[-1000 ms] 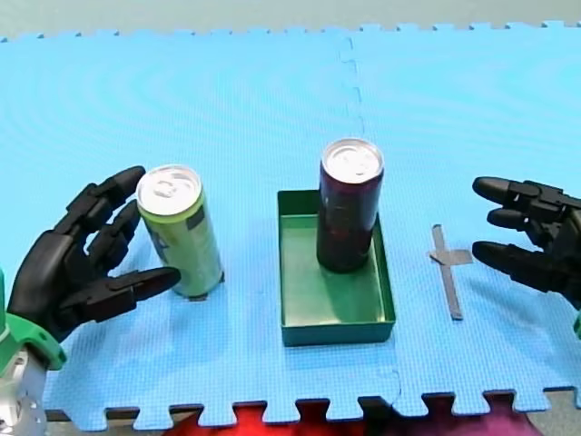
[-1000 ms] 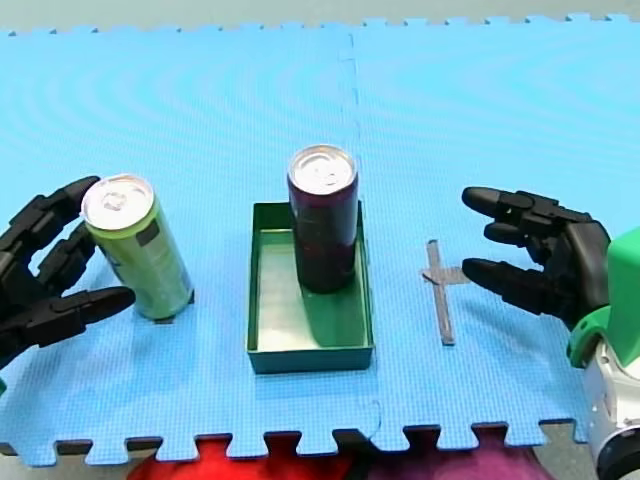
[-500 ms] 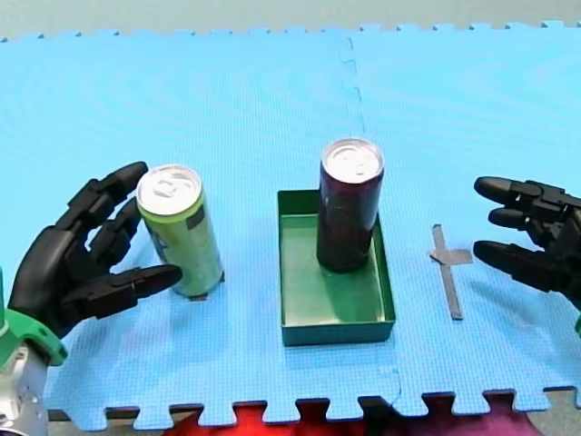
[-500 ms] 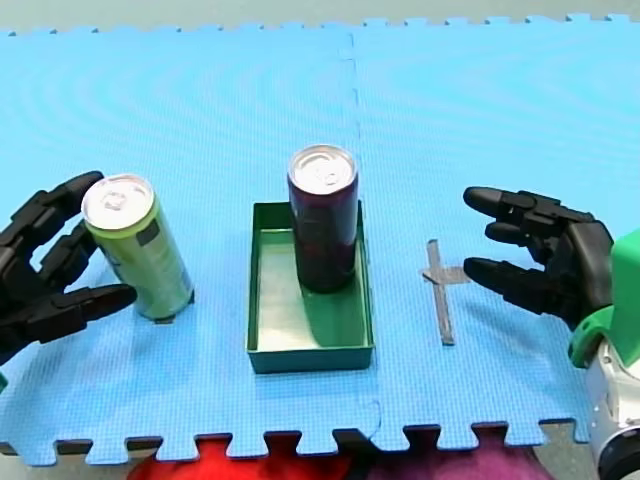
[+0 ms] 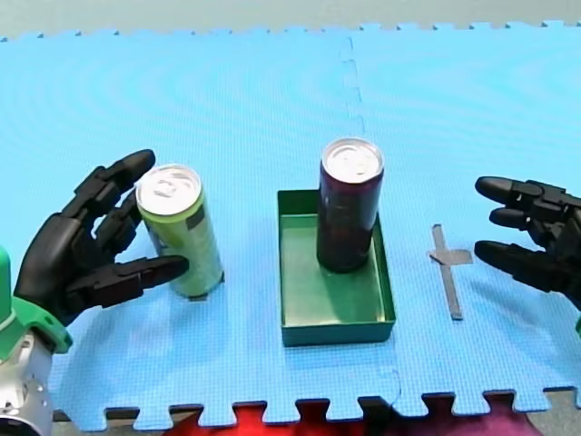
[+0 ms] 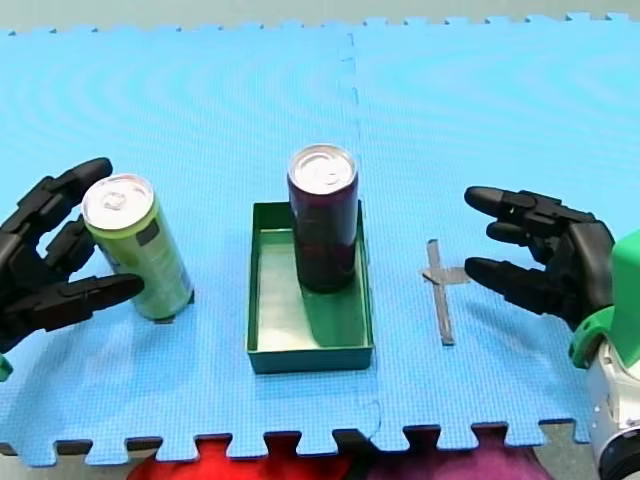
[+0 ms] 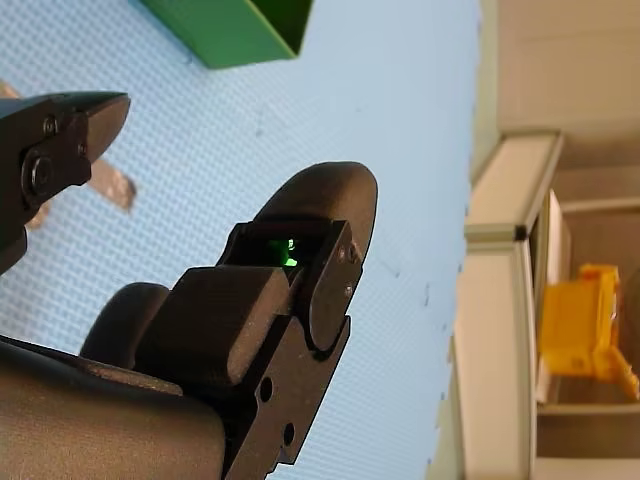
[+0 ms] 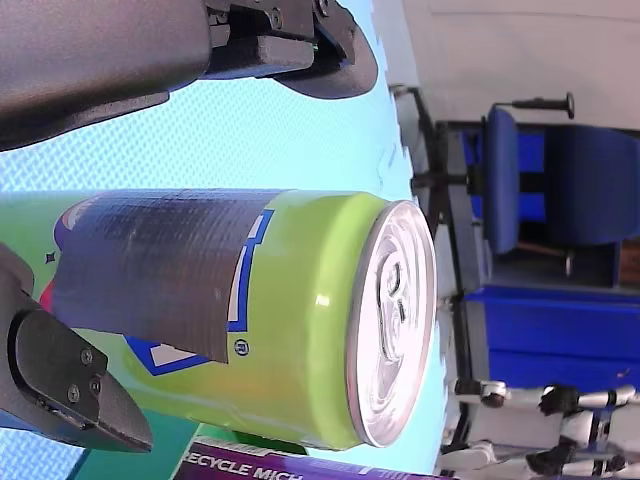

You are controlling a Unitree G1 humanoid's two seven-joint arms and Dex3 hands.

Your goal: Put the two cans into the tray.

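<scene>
Bracketing hand: the left robot hand (image 5: 95, 250) is cupping the tall lime-green drink can (image 5: 182, 232), thumb on the near side and fingers reaching behind. In the second wrist view mat is showing between one finger and the can's wall, so it is judged not yet clamping.
Can's axis: the green can is standing upright on the blue foam mat (image 5: 227, 100), just left of the shallow green rectangular tray (image 5: 338, 325) and apart from it.
Coming move: it is calling for a lift, then travel to the hand's right over the tray's left rim.
Room in tray: the dark purple can (image 5: 348, 213) is occupying the far end upright, leaving the near end bare.
Other hand: the right robot hand (image 5: 536, 245) is hovering right of the tray, holding nothing, well apart from the green can.
</scene>
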